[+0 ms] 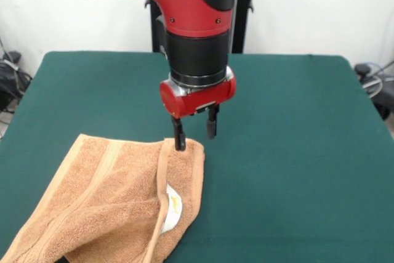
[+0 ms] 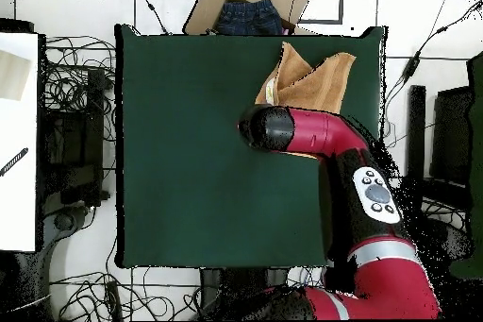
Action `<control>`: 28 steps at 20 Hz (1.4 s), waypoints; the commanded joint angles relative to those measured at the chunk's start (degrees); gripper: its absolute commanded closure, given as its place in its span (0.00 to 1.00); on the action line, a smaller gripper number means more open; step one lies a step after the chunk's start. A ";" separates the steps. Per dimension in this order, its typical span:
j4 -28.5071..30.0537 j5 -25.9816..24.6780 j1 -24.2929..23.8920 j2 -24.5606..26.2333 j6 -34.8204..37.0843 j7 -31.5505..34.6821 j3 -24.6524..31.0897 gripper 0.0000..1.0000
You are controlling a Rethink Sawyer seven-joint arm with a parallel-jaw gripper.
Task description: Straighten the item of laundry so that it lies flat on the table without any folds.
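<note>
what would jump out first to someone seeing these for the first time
The red and black arm fills the top centre of the front view, its open gripper at the far corner of the orange-brown towel. The towel lies folded over near the table's front left edge, its white tag showing in the fold.

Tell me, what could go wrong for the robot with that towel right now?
The gripper is open, with one finger at the towel's folded-over far corner and the other over bare table. It might close beside the cloth and miss. The towel also lies close to a table edge, running out of the front view at the bottom, so a pull the wrong way could drag it off. The flap by the white tag could stay doubled over.
</note>
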 commanded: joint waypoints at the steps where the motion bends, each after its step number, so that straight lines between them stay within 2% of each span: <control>1: 5.30 -0.40 4.11 0.44 -7.11 18.14 -5.82 0.00; 2: 5.47 -1.10 7.12 -0.91 -9.05 21.51 -9.45 0.00; 4: 6.85 -0.55 10.60 -2.67 -10.08 24.45 -13.28 0.00; 7: 10.35 2.23 12.75 -3.91 -13.17 26.16 -15.06 0.00; 13: 13.92 6.97 21.17 -3.71 -15.17 32.66 -21.39 0.00; 18: 16.42 9.34 24.51 -3.27 -18.26 36.10 -23.66 0.00; 20: 16.41 9.24 23.36 -3.57 -17.66 34.84 -22.47 0.00; 23: 15.87 8.47 17.62 -3.42 -14.49 30.06 -16.98 0.00; 28: 12.49 6.64 10.94 -1.38 -11.21 24.20 -12.34 0.00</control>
